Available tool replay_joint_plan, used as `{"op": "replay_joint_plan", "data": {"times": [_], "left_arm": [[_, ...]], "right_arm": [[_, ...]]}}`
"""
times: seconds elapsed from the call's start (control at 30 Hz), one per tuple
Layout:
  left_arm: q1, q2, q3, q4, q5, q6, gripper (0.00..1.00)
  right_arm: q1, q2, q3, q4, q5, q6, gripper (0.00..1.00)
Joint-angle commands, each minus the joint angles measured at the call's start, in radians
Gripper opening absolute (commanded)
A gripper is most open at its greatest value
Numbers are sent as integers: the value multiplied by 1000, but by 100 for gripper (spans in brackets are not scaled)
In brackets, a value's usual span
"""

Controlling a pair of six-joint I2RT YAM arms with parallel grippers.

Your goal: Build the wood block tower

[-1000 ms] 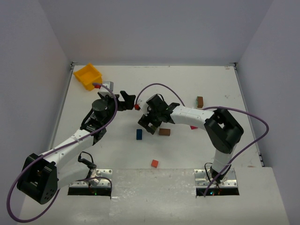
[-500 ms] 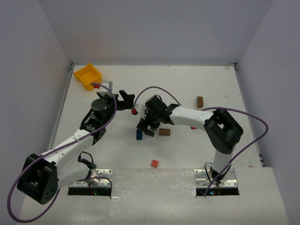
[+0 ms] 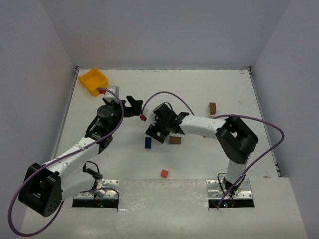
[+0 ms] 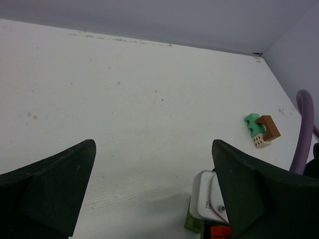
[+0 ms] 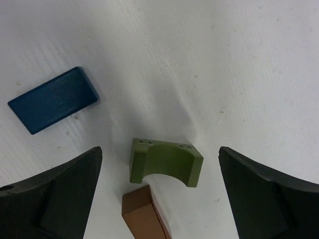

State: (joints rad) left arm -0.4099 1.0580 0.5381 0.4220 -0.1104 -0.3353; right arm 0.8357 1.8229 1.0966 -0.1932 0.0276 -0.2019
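blocks lie scattered on the white table (image 3: 199, 84). the start of the tower (image 4: 261, 130), green, brown and pale pieces pressed together, sits toward the far right. the right gripper (image 5: 159, 149) is spread wide with nothing in it, above a green arch (image 5: 166, 162) lying flat, with a brown block (image 5: 147, 211) just beside the arch and a blue block (image 5: 54, 99) apart to one side. the left gripper (image 4: 153, 144) is also wide open and holds nothing. an orange-red block (image 3: 164, 173) lies nearer the arm bases, and a yellow bin (image 3: 93, 80) is in the far left corner.
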Motion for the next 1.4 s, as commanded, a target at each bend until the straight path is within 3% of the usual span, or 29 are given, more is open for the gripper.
{"op": "replay_joint_plan", "data": {"times": [0.0, 0.5, 0.8, 0.97, 1.13, 1.37], "left_arm": [[3, -10, 2, 40, 26, -11, 100], [3, -18, -4, 47, 34, -14, 100], [3, -23, -4, 49, 34, -17, 100], [3, -15, -1, 49, 31, -16, 100], [3, -16, -1, 49, 35, -14, 100], [4, -16, -1, 50, 35, -14, 100]], "right_arm": [[-1, -1, 30, 18, 108, 94, 99], [-12, 29, 52, -60, 109, 234, 99], [-27, 26, 54, -65, 110, 273, 86], [-27, 27, 62, -69, 135, 277, 71], [-27, 17, 65, -72, 125, 274, 47], [-29, 15, 72, -84, 119, 276, 38]]}}
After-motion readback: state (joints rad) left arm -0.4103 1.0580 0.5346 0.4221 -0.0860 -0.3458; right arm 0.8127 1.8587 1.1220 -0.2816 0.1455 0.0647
